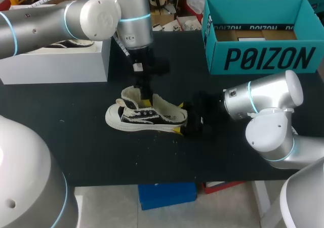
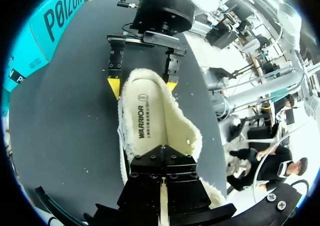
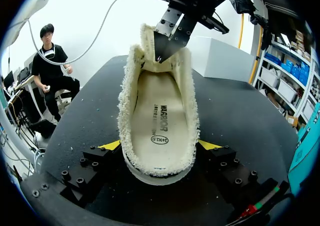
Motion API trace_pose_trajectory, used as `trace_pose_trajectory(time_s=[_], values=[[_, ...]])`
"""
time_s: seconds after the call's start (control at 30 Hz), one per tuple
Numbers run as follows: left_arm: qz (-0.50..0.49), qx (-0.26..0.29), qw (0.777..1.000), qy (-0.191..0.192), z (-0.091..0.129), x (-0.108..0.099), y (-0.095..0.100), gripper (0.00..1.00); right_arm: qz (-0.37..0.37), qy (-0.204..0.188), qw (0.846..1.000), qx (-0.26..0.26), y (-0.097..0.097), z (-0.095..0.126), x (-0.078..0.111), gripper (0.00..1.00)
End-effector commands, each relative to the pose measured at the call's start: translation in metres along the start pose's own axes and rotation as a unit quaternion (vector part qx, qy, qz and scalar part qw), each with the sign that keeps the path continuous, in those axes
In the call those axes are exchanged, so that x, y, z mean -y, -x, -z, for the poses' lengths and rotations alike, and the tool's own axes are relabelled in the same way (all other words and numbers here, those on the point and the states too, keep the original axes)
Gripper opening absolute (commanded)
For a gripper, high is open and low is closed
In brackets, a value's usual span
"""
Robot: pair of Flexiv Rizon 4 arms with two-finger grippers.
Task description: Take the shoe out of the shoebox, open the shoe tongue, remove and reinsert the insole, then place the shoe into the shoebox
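Note:
A black-and-white low sneaker with a fleecy cream lining stands on the black table, its tongue folded up. The cream insole lies flat inside. My right gripper holds the heel end, one yellow tip pressing each side of the shoe. My left gripper comes down from above, shut, its tips above the insole at the toe end by the tongue. The left wrist view shows the right gripper at the heel of the shoe.
The open teal shoebox stands at the back right, right behind my right arm. A white box sits at the back left with another dark shoe on it. Bare black tabletop lies in front of the sneaker.

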State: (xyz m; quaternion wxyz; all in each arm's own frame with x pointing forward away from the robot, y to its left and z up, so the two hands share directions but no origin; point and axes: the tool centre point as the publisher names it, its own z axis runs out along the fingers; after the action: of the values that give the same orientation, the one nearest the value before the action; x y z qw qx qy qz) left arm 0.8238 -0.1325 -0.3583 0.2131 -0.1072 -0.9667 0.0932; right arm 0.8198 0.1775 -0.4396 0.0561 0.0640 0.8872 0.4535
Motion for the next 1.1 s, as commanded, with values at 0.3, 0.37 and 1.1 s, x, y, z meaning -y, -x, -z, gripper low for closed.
trace_pose_trajectory(time_s=[0.3,0.37,1.1], values=[[-0.002,-0.018,1.0,0.005,-0.017,0.01,0.006,0.0,-0.001,-0.001,1.0,0.001,0.0,-0.003,0.002,0.0],[-0.001,-0.02,1.0,0.005,-0.02,0.01,0.005,0.0,-0.001,-0.001,1.0,0.001,0.0,-0.003,0.002,0.0],[0.007,-0.012,1.0,0.023,-0.046,0.008,-0.008,0.0,-0.001,-0.001,1.0,0.001,0.0,-0.003,0.002,0.0]])
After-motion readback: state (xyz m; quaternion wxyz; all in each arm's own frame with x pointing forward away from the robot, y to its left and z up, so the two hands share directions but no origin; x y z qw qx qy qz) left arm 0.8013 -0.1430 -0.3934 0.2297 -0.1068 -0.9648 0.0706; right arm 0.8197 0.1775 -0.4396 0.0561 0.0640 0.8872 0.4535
